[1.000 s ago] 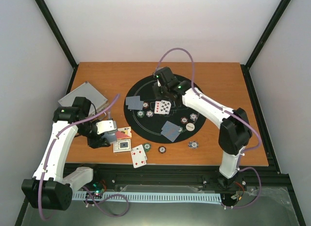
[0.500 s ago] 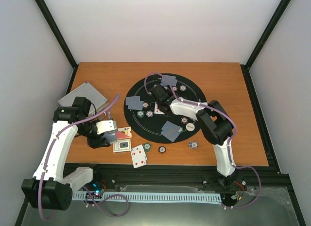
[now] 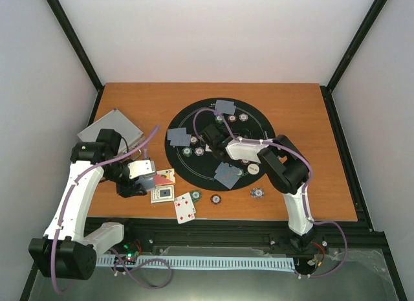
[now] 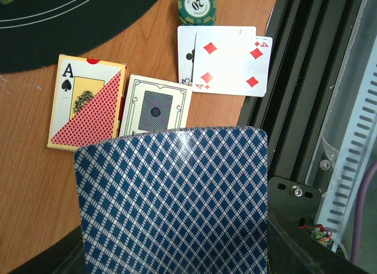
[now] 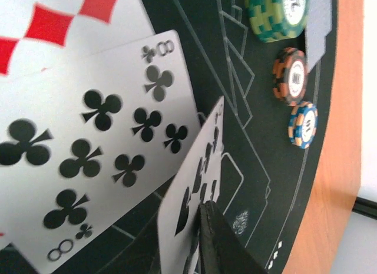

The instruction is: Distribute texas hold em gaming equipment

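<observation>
My right gripper is low over the middle of the round black mat. In the right wrist view it is shut on the edge of a face-up spade card, tilted up beside the eight of clubs and a diamond card. Grey-backed cards lie at the mat's far edge, left and near side. Striped chips sit by each. My left gripper is shut on blue-patterned playing cards left of the mat.
A card box, a second card box, face-up cards topped by the four of diamonds and a green chip lie near the table's front edge. A white dealer button is on the mat. The silver case is far left.
My right gripper left grey-backed cards at the mat's far edge and came down toward me onto the face-up cards in the middle. The left arm has not moved.
</observation>
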`<state>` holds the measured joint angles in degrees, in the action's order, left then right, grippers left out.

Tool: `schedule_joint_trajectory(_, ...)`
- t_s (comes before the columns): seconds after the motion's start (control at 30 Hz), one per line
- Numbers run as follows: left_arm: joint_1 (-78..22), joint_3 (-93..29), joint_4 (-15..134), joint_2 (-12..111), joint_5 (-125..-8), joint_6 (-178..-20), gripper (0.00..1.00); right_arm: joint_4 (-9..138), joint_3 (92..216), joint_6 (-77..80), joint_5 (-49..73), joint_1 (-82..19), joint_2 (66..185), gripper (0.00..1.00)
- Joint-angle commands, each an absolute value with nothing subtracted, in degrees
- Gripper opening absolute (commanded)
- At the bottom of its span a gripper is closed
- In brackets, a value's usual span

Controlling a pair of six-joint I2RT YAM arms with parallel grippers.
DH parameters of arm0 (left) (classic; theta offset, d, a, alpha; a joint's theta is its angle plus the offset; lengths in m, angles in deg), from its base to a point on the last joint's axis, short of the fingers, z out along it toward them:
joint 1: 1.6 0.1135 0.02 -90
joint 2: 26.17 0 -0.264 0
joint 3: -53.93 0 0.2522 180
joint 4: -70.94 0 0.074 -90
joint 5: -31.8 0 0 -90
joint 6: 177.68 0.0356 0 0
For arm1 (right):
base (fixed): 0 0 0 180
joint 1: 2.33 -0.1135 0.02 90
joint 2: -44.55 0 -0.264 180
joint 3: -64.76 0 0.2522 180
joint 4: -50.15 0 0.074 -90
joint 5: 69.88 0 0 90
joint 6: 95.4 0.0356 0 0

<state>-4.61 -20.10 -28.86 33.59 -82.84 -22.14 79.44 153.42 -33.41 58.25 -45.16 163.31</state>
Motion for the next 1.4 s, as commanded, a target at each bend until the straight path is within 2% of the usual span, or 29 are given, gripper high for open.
schedule_joint_trajectory(0.0, -4.71, -21.47, -29.75, 32.76, -83.77, -22.58, 0.01, 84.36, 154.4, -28.45, 55.3, -45.91, 160.85, 0.17)
schedule_joint_trajectory(0.2, -4.73, -21.78, -30.2, 32.72, -84.03, -22.28, 0.01, 90.32, 156.82, -20.7, 49.87, -45.84, 154.44, 0.57)
schedule_joint_trajectory(0.23, -4.75, -21.99, -30.31, 32.79, -84.19, -22.36, 0.01, 91.26, 157.5, -19.43, 50.47, -45.84, 153.77, 0.62)
schedule_joint_trajectory(0.4, -4.74, -22.32, -30.64, 32.67, -83.93, -22.25, 0.01, 97.44, 160.8, -14.71, 50.29, -46.01, 148.86, 0.71)
schedule_joint_trajectory(0.53, -4.73, -22.33, -30.73, 32.31, -83.88, -22.22, 0.01, 96.03, 159.54, -6.49, 44.94, -45.81, 140.64, 0.98)
schedule_joint_trajectory(0.57, -4.71, -22.28, -30.77, 32.17, -83.98, -22.28, 0.01, 94.92, 158.71, -3.4, 41.78, -45.46, 138.47, 1.0)
schedule_joint_trajectory(0.73, -4.76, -22.28, -30.78, 31.73, -84.43, -22.46, 0.01, 86.56, 152.03, 15.15, 16.61, -42.62, 129.02, 1.0)
schedule_joint_trajectory(0.93, -4.71, -22.66, -31.06, 31.74, -84.67, -22.46, 0.01, 74.39, 145.17, 34.7, -8.09, -43.03, 128.84, 1.0)
schedule_joint_trajectory(1.1, -4.73, -22.34, -30.59, 31.91, -85.21, -22.46, 0.01, 67.69, 142.37, 39.79, -10.05, -50.34, 129.69, 0.98)
schedule_joint_trajectory(1.37, -4.76, -22.84, -30.71, 32.54, -85.38, -22.55, 0.01, 57.58, 141.51, 48.5, -13.67, -57.88, 137.97, 0.92)
